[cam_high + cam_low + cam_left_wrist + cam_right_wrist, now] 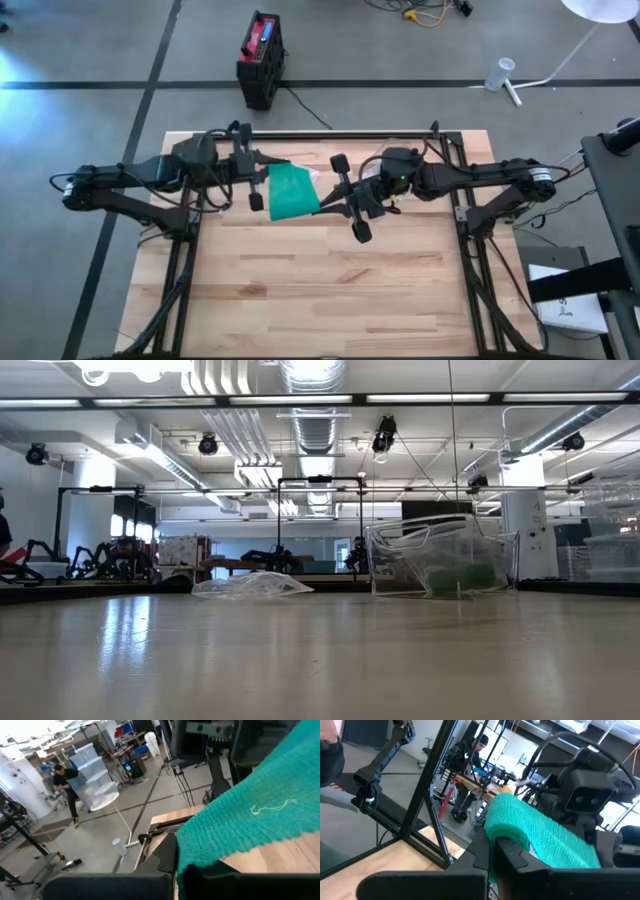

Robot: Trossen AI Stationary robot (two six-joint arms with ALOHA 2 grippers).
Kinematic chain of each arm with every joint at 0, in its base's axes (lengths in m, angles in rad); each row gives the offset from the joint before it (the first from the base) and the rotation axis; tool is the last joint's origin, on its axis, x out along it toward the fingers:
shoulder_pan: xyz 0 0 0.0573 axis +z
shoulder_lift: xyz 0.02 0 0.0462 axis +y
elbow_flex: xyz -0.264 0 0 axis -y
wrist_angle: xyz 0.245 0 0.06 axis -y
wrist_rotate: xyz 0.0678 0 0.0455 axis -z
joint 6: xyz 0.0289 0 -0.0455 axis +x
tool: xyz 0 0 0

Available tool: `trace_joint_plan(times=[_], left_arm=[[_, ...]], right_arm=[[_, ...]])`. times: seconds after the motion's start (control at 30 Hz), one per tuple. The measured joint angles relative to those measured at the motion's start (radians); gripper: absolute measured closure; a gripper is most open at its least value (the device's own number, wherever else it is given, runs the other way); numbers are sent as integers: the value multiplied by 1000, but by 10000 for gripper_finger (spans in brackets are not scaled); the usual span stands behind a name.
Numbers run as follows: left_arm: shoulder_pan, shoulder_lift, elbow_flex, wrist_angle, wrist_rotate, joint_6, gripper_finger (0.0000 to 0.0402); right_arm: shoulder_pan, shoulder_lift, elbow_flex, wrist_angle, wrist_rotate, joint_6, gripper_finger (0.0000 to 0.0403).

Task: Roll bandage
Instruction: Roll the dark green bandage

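Observation:
A green bandage [292, 192] hangs above the far half of the wooden table [320, 300], stretched between my two grippers. My left gripper [266, 172] is shut on its left end and points level toward the table's right. My right gripper [326, 202] is shut on its right end and points level toward the left. In the right wrist view the bandage [540, 837] curls into a rolled end close to the fingers. In the left wrist view the bandage [250, 815] spreads out flat. The low view shows neither the arms nor the bandage. My left gripper holds the bandage's left end [189, 856] between its shut fingers, coming level from the table's left; the fingers hide the exact contact. The cloth runs away from it, clear of the table. My right gripper holds the bandage's curled right end [506, 831] at its fingers [485, 852], level from the table's right. The end bulges over the fingers, and the cloth is clear of the table.
A black frame rail [340, 133] runs along the table's far edge. A black and red case [262, 55] stands on the floor beyond it. The low view shows a clear plastic bin [440, 555] and crumpled plastic [250, 585]. A person [65, 780] stands in the room.

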Motion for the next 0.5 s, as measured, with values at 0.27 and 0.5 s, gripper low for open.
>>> trace_joint_plan(times=[0.27,0.5], left_arm=[[0,20,-5,-30,3,-15,402],[0,20,-5,-45,34,-33,401]], right_arm=[[0,-26,0,9,-3,-3,403],[0,-41,0,44,6,-17,403]])
